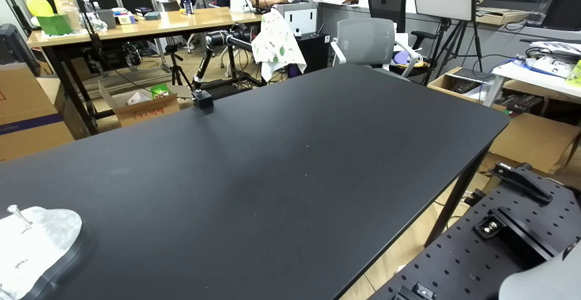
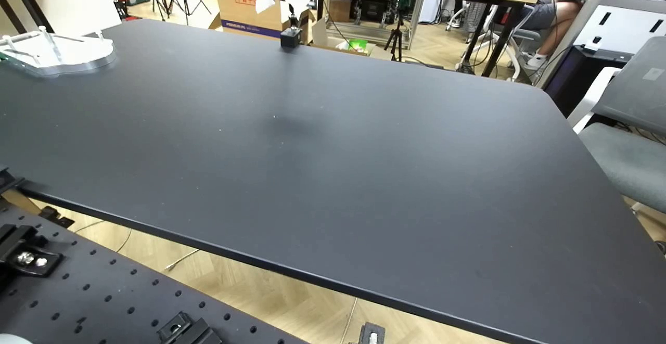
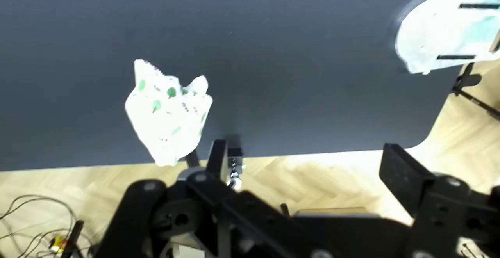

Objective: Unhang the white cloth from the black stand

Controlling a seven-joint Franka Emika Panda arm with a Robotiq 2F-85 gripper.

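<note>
Where stand [image 1: 216, 39] ends, cloth [image 1: 278, 43] hangs, lengthwise down

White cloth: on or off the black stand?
On. In an exterior view the leaf-printed white cloth hangs from the end of the jointed black stand; in the wrist view the open fingers hold nothing.

You have bright room light and a pale sheen on the dark surface [image 1: 290, 173]. In an exterior view, a soft dark streak runs inward from the black stand [image 2: 291, 38] at the far edge. In your wrist view the white cloth [image 3: 168, 119] is overexposed and the claw [image 3: 304, 148] looks blurred.
</note>
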